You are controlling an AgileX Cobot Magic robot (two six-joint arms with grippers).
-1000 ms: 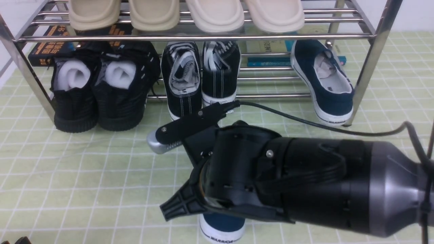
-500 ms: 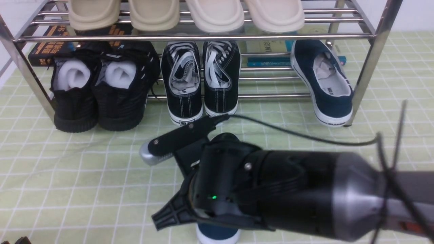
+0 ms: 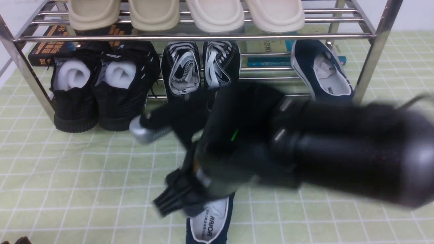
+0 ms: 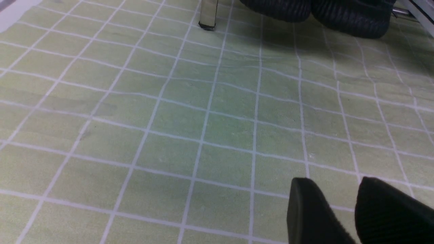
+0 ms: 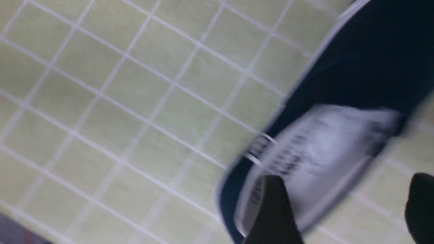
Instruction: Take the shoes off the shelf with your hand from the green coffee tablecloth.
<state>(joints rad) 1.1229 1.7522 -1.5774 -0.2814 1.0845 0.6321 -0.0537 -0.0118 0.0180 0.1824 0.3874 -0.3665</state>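
Observation:
One navy shoe (image 3: 208, 223) lies on the green tablecloth (image 3: 84, 176) at the near edge, its grey-white insole (image 5: 315, 145) facing up. Its mate (image 3: 322, 73) stands on the lower right tier of the steel shelf (image 3: 203, 37). My right arm (image 3: 305, 149) is blurred above the near shoe. The right gripper (image 5: 346, 183) is open wide: one finger (image 5: 274, 210) hangs over the shoe's heel and the other stands off over bare cloth. Nothing is held. My left gripper (image 4: 339, 189) hovers low over bare cloth, a narrow gap between its fingertips, nothing between them.
Black lace-up sneakers (image 3: 200, 67) and bulky black shoes (image 3: 101, 88) stand on the lower tier. Beige slippers (image 3: 186, 13) fill the top tier. Books (image 3: 47, 47) lie behind the rack. A shelf leg (image 4: 208, 15) stands ahead of the left gripper.
The right gripper has opened and let go of the navy shoe, which now lies on the cloth beneath it. The right arm has lifted and swung toward the shelf.

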